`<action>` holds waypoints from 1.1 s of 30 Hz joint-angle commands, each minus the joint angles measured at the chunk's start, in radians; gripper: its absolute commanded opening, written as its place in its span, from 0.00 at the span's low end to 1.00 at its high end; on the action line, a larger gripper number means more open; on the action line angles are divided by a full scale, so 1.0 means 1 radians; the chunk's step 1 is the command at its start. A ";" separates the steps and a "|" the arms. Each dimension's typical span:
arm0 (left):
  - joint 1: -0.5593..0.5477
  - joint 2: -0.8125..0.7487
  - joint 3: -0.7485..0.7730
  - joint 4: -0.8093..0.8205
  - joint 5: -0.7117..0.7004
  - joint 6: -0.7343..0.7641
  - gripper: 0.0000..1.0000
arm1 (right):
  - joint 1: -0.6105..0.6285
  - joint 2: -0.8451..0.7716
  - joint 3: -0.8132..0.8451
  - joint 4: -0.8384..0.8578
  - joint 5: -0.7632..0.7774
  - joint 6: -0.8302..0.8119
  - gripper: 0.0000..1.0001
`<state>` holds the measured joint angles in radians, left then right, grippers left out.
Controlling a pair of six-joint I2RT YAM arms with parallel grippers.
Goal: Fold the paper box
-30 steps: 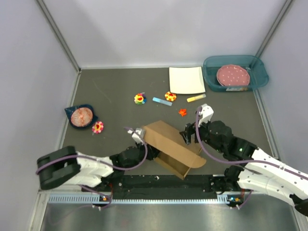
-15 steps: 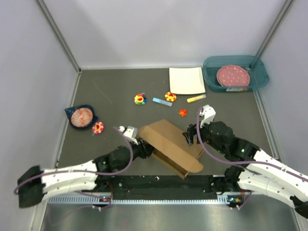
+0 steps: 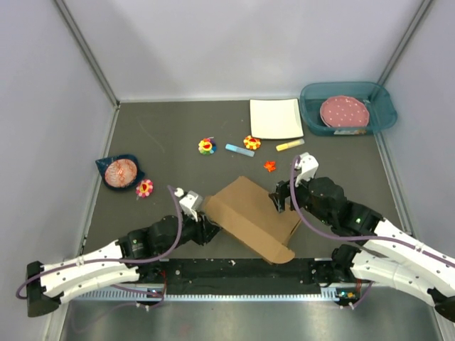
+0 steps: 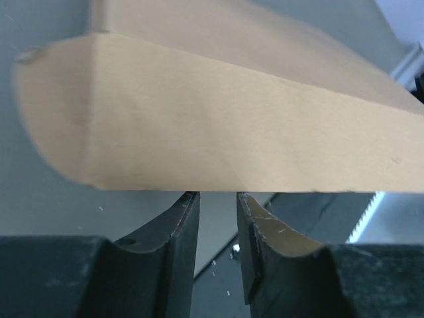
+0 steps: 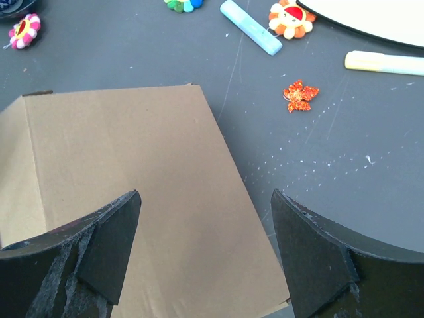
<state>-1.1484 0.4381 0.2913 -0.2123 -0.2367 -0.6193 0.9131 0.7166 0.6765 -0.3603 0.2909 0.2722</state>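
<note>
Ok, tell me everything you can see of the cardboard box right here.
The cardboard box is plain brown and smooth-faced, folded into a shallow shape with one broad panel facing up. A rounded flap hangs on its left side; another rounded tab shows at its near corner. It lies skewed on the near part of the dark table. The left claw, tips close together, sits just under the flap's edge; contact is unclear. The right claw is spread wide above the top panel, not gripping it.

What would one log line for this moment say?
paper box: partly folded | left gripper: narrow gap, tips behind box | right gripper: open, over box
</note>
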 commanded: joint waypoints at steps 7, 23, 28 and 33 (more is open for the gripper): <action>-0.016 0.068 0.000 0.004 0.485 -0.007 0.25 | -0.010 0.024 0.026 0.040 -0.012 0.004 0.80; -0.020 0.076 0.347 0.116 0.278 0.114 0.32 | -0.025 0.006 0.109 -0.276 0.116 0.287 0.80; 0.103 0.339 0.489 -0.014 -0.006 0.153 0.60 | -0.036 -0.046 0.115 -0.367 0.019 0.436 0.99; 0.485 0.548 0.488 -0.055 0.292 0.035 0.66 | -0.039 -0.065 0.127 -0.465 -0.029 0.547 0.99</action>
<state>-0.8597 0.8696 0.7944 -0.1795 -0.0242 -0.5262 0.8860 0.6670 0.7425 -0.7193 0.3000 0.6876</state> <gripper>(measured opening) 0.656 0.987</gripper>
